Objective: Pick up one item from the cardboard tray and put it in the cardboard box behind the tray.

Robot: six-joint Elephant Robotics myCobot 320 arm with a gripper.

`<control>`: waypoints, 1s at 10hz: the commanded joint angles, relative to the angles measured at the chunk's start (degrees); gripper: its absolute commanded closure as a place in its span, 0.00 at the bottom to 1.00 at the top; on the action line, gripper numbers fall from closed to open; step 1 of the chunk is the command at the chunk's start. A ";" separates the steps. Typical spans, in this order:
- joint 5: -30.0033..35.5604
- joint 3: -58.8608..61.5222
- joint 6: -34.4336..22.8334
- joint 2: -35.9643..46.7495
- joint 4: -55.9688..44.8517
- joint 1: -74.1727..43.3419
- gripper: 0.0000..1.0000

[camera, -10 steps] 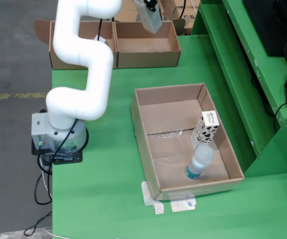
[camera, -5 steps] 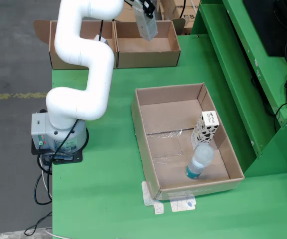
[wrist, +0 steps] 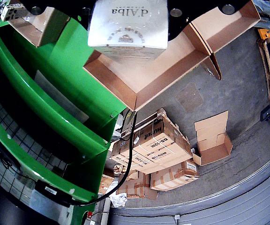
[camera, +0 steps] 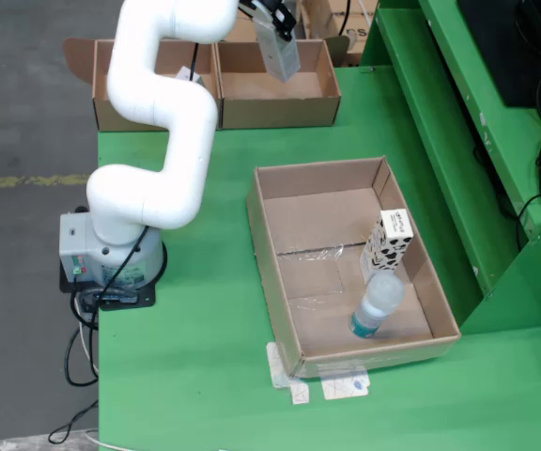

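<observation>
A grey-white carton (camera: pixel 279 52) hangs tilted at the top centre of the fixed view, above the open brown cardboard box (camera: pixel 275 85). The wrist view shows its "d'Alba" label (wrist: pixel 128 23). The cardboard tray (camera: pixel 346 263), centre right, holds a spotted box (camera: pixel 388 242) and a clear bottle (camera: pixel 376 303).

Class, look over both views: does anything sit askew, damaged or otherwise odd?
Yes. In the fixed view, the clear plastic bottle leans instead of standing upright in the large cardboard tray, beside the tilted black-spotted white carton. Torn white tape scraps cling below the tray.
</observation>
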 commanded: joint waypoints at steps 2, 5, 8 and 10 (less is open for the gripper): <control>2.87 1.66 -0.14 -3.99 1.24 -3.07 1.00; 5.45 1.66 0.23 -5.17 -1.71 -4.32 1.00; 6.69 1.66 0.33 -6.29 -3.05 -5.16 1.00; 6.76 1.66 0.22 -6.77 -2.71 -5.37 1.00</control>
